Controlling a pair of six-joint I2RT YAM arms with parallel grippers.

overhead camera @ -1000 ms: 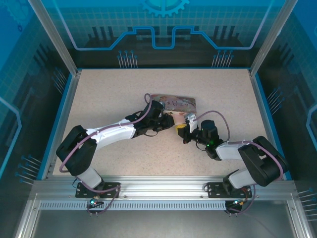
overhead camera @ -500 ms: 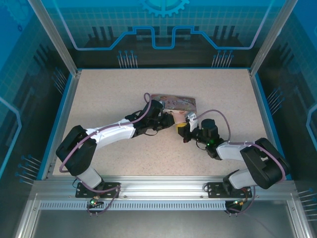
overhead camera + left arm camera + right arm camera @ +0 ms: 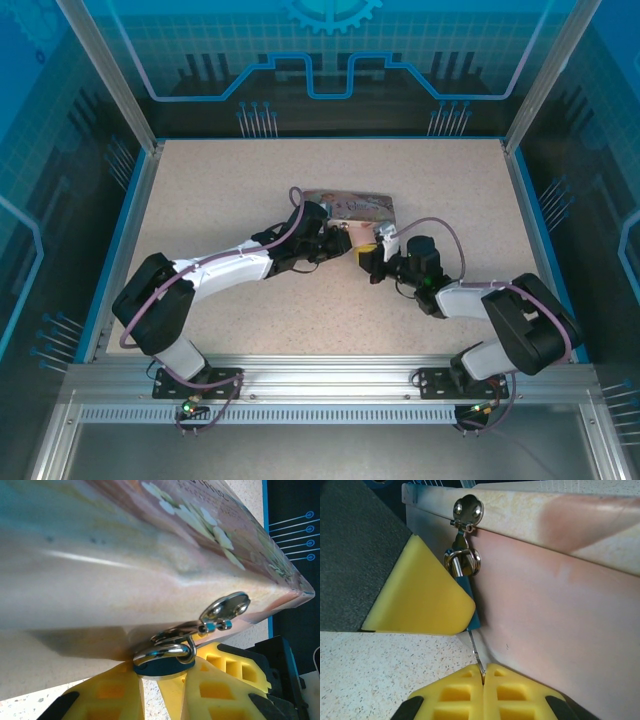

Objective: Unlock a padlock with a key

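Hanging from a small shiny metal hasp (image 3: 468, 507) on the long side of the pink illustrated rectangular tin box (image 3: 560, 595), the tiny padlock (image 3: 465, 575) sits at the upper left of the right wrist view. Its bright shackle is looped through the hasp. What looks like its bluish body runs down along the tin's wall, though the colour is hard to judge this close.

In the left wrist view the left gripper (image 3: 162, 671) rises from the bottom edge with its yellow fingers (image 3: 115, 690) pinching the padlock (image 3: 164, 654) from both sides, just under the tin (image 3: 100, 555).

At the bottom centre of the right wrist view the right gripper (image 3: 483, 676) has its yellow pads pressed together on the thin dark key (image 3: 476, 652), whose slim blade slants up to the padlock's lower end.

From above, both grippers meet at the tin's near edge (image 3: 352, 207), in the middle of the speckled beige table (image 3: 220, 190).
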